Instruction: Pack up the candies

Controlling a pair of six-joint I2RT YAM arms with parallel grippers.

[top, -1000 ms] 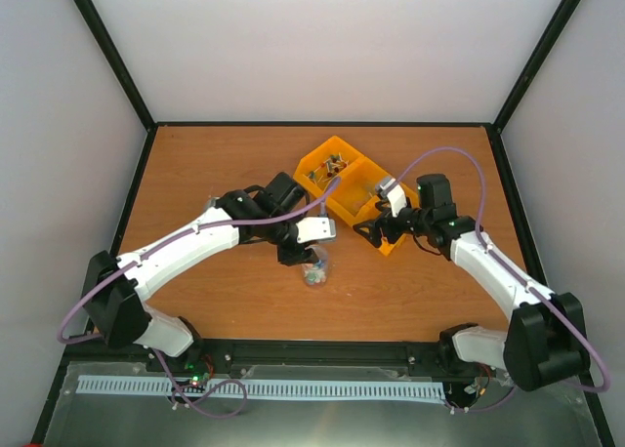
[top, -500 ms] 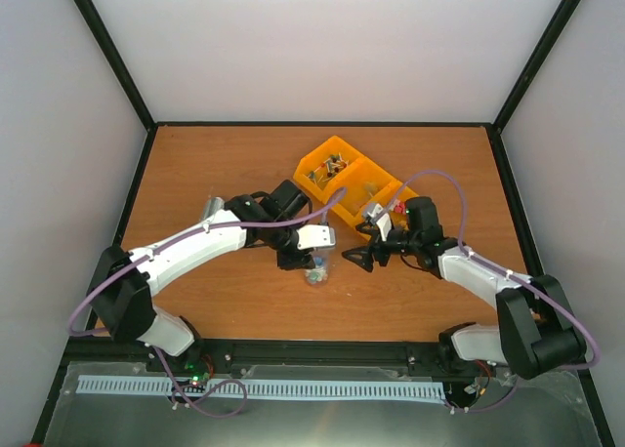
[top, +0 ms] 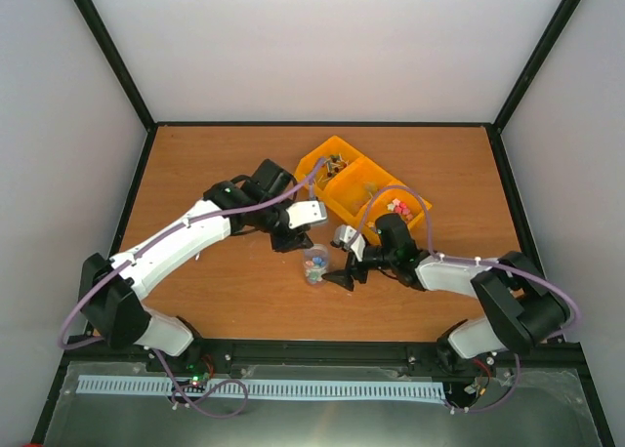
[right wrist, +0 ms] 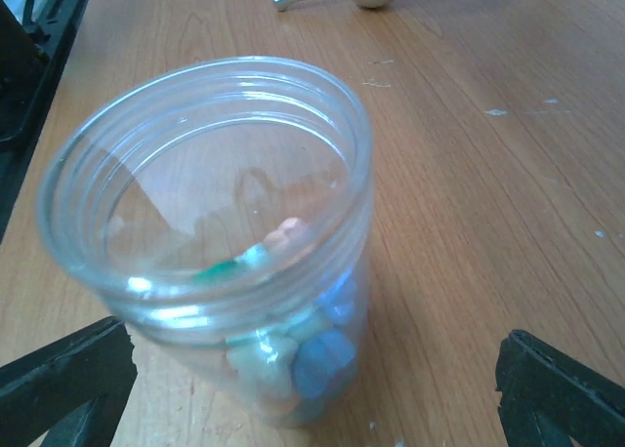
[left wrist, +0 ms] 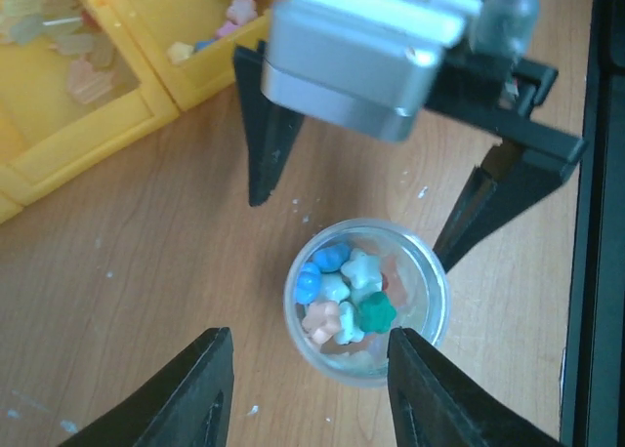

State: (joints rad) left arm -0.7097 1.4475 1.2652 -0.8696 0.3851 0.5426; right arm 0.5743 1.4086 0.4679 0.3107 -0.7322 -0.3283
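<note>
Pastel candies [left wrist: 344,296] are sitting in a clear round jar [right wrist: 210,223] on the grained wooden table [top: 215,154].
Nearest, the right gripper [top: 342,268] is spreading its black, pointed fingers wide on either side of the jar, grasping nothing. The jar, ribbed transparent plastic, is standing upright, the star-like candies heaping in its bottom. Just behind the jar, the left gripper [left wrist: 311,393] is hovering released, fingers apart. Farther behind the jar, a glossy yellow plastic bin [top: 356,188] is holding more of the candies in its right compartment.

Blue, white, green and perhaps pink candies [left wrist: 344,296] in clear jar [right wrist: 210,301]; yellow bin [left wrist: 98,125].
</note>
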